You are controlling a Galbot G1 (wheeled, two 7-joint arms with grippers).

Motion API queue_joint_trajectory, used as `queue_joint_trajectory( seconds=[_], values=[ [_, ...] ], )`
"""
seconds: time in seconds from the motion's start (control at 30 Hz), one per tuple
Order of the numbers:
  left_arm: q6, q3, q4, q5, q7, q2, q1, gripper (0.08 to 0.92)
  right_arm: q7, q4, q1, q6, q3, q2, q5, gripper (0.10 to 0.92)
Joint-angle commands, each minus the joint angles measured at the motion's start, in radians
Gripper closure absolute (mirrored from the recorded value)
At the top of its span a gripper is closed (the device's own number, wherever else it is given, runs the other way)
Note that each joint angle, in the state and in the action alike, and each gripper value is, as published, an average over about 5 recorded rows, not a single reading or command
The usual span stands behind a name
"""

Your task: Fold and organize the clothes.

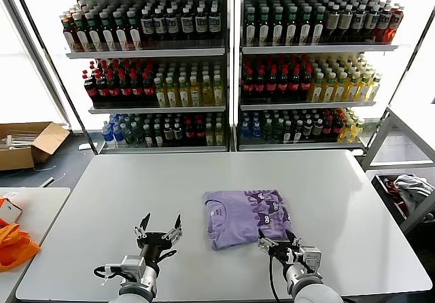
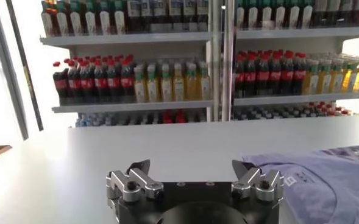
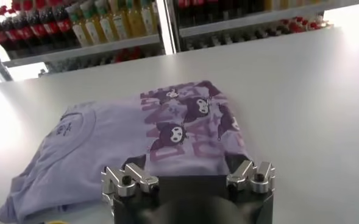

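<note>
The lavender t-shirt (image 1: 246, 216) lies folded into a compact rectangle on the white table (image 1: 340, 201), its dark cartoon print (image 3: 182, 125) facing up. My right gripper (image 1: 276, 242) is open at the shirt's near right corner, the fabric edge lying between its spread fingers (image 3: 133, 167). My left gripper (image 1: 161, 223) is open over bare table to the left of the shirt, its fingers (image 2: 139, 167) pointing away from me with nothing between them. The shirt's edge (image 2: 325, 182) shows beside it in the left wrist view.
Behind the table stand drink shelves (image 1: 231, 51) full of bottles. A cardboard box (image 1: 27, 143) sits on the floor at the left. An orange fabric item (image 1: 13, 245) lies on a side table, and a bin of clothes (image 1: 408, 191) is at the right.
</note>
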Motion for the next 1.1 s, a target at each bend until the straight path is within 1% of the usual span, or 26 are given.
queue_joint_trajectory(
  seconds=[0.03, 0.1, 0.2, 0.37, 0.5, 0.63, 0.77, 1.1],
  values=[
    [-0.072, -0.011, -0.026, 0.016, 0.003, -0.009, 0.011, 0.177, -0.040, 0.139, -0.020, 0.079, 0.109, -0.002, -0.344, 0.203],
    [-0.094, -0.017, -0.033, 0.018, 0.003, -0.013, 0.015, 0.177, -0.051, 0.153, -0.038, 0.095, 0.154, -0.022, -0.410, 0.203],
    [-0.127, -0.027, -0.034, 0.020, 0.004, -0.016, 0.015, 0.177, -0.062, 0.158, -0.081, 0.117, 0.225, -0.053, -0.444, 0.203],
    [-0.155, -0.045, -0.022, 0.018, 0.005, -0.013, -0.001, 0.177, -0.056, 0.133, -0.145, 0.153, 0.303, -0.079, -0.408, 0.203],
    [-0.171, -0.068, -0.008, 0.015, 0.002, -0.008, -0.018, 0.177, -0.048, 0.124, -0.155, 0.167, 0.327, -0.063, -0.387, 0.203],
    [-0.166, -0.092, -0.008, 0.054, 0.012, 0.001, -0.015, 0.177, -0.045, 0.126, -0.150, 0.174, 0.324, -0.038, -0.383, 0.203],
    [-0.203, -0.096, 0.009, 0.056, 0.021, 0.006, -0.013, 0.177, -0.041, 0.118, -0.140, 0.179, 0.313, -0.016, -0.382, 0.203],
    [-0.196, -0.090, 0.000, 0.047, 0.026, 0.005, -0.004, 0.177, -0.034, 0.102, -0.125, 0.178, 0.287, 0.007, -0.379, 0.203]
  ],
)
